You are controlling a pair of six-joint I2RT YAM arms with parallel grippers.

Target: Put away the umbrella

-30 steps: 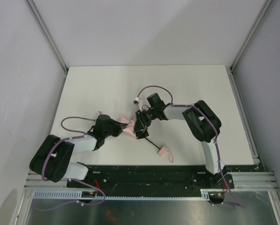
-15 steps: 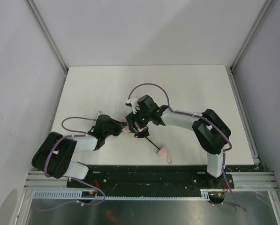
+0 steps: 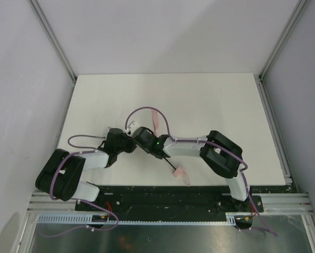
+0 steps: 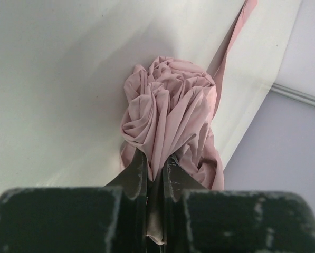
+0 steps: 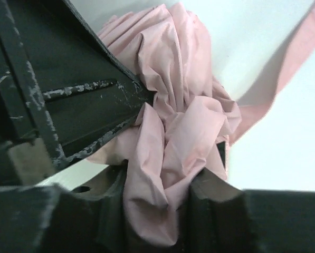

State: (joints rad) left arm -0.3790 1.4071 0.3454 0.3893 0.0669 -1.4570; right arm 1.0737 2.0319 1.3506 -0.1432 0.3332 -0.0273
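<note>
Umbrella (image 4: 168, 105): you have its pink cloth bunched into a crumpled wad on the white table (image 3: 210, 100), near the middle of the near half. The wad sits between your two grippers, which meet nose to nose over it. Left gripper (image 4: 155, 176): fingers drawn almost together, clamped on a fold of the cloth at the wad's base. Right gripper (image 5: 157, 211): fingers part-way apart, with a thick fold of the same cloth filling the gap and touching both, so it reads as a grip on the cloth as well. In the right wrist view, the left gripper's black body presses against the wad from the other side. A flat pink strap (image 3: 155, 121) trails from the wad toward the far side and lies on the table. The thin black shaft (image 3: 168, 162) runs out under your right arm toward the near edge and ends in the small pink handle (image 3: 181, 173), which lies just beside the black rail (image 3: 162, 195) at that edge. The wad itself is well apart from the left, right and far edges.
</note>
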